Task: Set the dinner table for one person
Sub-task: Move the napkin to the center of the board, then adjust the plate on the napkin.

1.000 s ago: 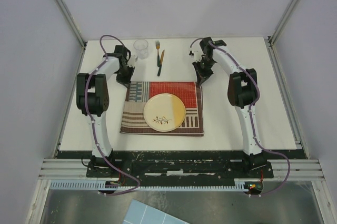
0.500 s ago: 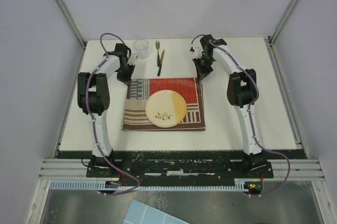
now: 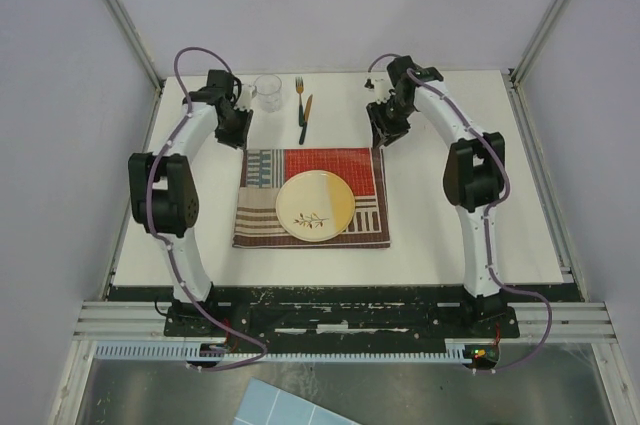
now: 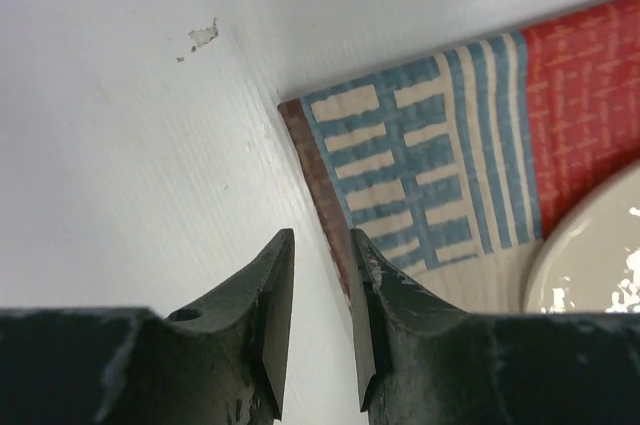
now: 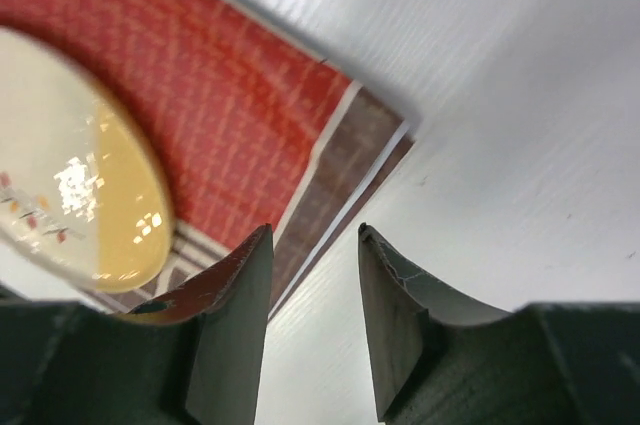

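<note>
The dinner table (image 3: 450, 225) is a large white top. A striped red, blue and beige placemat (image 3: 312, 195) lies flat at its middle with a cream plate (image 3: 314, 205) on it. A clear glass (image 3: 267, 92), a fork (image 3: 299, 103) and a knife (image 3: 306, 113) lie at the far side. My left gripper (image 3: 233, 131) hovers by the placemat's far left corner (image 4: 420, 155), open and empty (image 4: 320, 237). My right gripper (image 3: 386, 135) hovers by the far right corner (image 5: 220, 115), open and empty (image 5: 315, 230). The plate's rim shows in both wrist views (image 4: 590, 255) (image 5: 70, 175).
Metal frame rails (image 3: 135, 35) rise at the table's far corners, with grey walls around. Bare white tabletop shows left (image 4: 150, 145) and right (image 5: 500, 95) of the placemat. A black rail (image 3: 340, 295) runs along the near edge.
The placemat was drawn a little farther from me and squared up with the plate on it. Both grippers have since let go of its far corners and moved back and up.
</note>
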`<state>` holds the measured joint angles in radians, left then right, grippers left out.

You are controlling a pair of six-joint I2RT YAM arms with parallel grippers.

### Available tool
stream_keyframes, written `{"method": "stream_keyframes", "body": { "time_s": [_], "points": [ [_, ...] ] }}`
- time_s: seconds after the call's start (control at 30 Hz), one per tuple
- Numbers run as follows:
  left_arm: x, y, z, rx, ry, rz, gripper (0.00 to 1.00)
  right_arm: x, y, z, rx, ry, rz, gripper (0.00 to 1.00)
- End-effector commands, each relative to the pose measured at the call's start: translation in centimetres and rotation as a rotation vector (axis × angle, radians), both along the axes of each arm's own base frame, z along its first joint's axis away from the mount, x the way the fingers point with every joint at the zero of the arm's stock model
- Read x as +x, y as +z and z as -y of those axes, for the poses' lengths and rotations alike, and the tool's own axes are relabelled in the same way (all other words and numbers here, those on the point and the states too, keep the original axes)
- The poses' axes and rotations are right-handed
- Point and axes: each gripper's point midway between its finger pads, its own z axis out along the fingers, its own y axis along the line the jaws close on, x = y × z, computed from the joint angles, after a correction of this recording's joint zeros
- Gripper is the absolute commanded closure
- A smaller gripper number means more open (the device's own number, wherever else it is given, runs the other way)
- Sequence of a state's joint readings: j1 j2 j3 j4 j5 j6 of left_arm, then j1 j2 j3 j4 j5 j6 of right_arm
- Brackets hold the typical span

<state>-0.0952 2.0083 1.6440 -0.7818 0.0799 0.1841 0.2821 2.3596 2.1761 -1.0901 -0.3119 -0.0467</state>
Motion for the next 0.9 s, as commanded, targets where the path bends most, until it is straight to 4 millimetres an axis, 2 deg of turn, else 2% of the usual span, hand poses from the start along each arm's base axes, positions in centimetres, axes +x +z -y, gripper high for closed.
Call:
{"method": "stream_keyframes", "body": {
  "time_s": [0.0,0.07,0.17,0.4,0.6,0.87],
  "points": [
    [-1.1,6.2,0.5,-0.017,-0.030,0.136,0.64,-2.8,5.8,-1.3,0.136,0.035,0.012,0.53],
    [-1.8,6.6,1.1,-0.037,-0.032,0.136,0.64,-4.3,5.5,-2.2,0.190,0.040,-0.049,0.53],
    [-2.9,5.8,2.5,-0.062,-0.041,0.103,0.64,-5.6,4.4,-3.1,0.235,0.036,-0.124,0.53],
    [-4.7,1.0,6.1,-0.054,-0.109,0.001,0.65,-6.8,1.6,-4.6,0.246,0.051,-0.242,0.53],
    [-4.8,-0.9,9.7,-0.036,-0.176,-0.009,0.65,-8.6,-0.8,-6.8,0.221,0.105,-0.306,0.52],
    [-5.1,-3.2,10.4,-0.022,-0.188,-0.046,0.65,-9.7,-2.8,-8.3,0.195,0.144,-0.342,0.53]
  ]
}}
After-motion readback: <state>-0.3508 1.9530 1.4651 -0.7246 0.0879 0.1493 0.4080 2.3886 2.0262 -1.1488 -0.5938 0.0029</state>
